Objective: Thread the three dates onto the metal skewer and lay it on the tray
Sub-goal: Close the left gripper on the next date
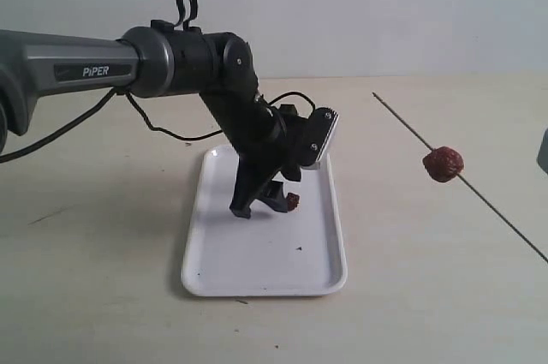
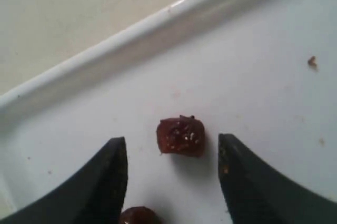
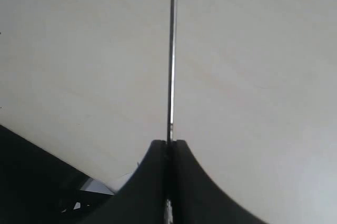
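Observation:
My left gripper (image 1: pixel 265 204) (image 2: pixel 172 153) hangs open just over the white tray (image 1: pixel 248 274) (image 2: pixel 105 60). One dark reddish-brown date (image 2: pixel 181 136) (image 1: pixel 293 200) lies on the tray between its two black fingertips, touching neither. A second date (image 2: pixel 138 216) shows partly at the picture's edge, close by one fingertip. The thin metal skewer (image 1: pixel 497 213) (image 3: pixel 171 50) slants through the air on the right in the exterior view, with the third date (image 1: pixel 443 163) threaded on it. My right gripper (image 3: pixel 168 144) is shut on the skewer; in the exterior view it is out of frame.
The tray lies on a pale beige table (image 1: pixel 103 295). Small crumbs (image 2: pixel 312 61) dot the tray floor. The left arm (image 1: pixel 77 68) reaches in from the left, with a black cable (image 1: pixel 171 131) looping beneath it. A grey object (image 1: pixel 542 150) shows at the right edge.

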`<state>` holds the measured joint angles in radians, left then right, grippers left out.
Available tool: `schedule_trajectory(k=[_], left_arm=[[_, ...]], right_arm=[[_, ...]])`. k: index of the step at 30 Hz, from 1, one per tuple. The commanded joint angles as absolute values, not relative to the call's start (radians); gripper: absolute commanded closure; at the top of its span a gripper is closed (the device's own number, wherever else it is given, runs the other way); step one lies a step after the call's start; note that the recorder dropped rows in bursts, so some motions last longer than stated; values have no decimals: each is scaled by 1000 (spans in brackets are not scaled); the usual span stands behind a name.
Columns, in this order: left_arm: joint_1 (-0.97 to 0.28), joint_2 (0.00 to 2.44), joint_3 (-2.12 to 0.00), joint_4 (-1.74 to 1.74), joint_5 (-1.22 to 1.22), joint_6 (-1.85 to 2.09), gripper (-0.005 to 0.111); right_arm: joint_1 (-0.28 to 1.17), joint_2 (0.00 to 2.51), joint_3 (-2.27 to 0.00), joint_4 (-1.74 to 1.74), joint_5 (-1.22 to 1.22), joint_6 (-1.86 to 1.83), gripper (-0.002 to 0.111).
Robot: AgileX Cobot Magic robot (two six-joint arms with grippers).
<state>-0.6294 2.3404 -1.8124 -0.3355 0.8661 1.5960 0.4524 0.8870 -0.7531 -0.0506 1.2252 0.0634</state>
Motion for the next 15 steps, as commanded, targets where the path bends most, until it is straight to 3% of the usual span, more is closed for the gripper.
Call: schedule_trajectory(k=[1,15], left_arm=[[-636,2350,-1809,-347,862,1593,55],[-644,2391,-1809,-327,860,1564,55]], right_arm=[[454,884,-749,-57,1221,52,108],[454,884,-749,-57,1221,52,108]])
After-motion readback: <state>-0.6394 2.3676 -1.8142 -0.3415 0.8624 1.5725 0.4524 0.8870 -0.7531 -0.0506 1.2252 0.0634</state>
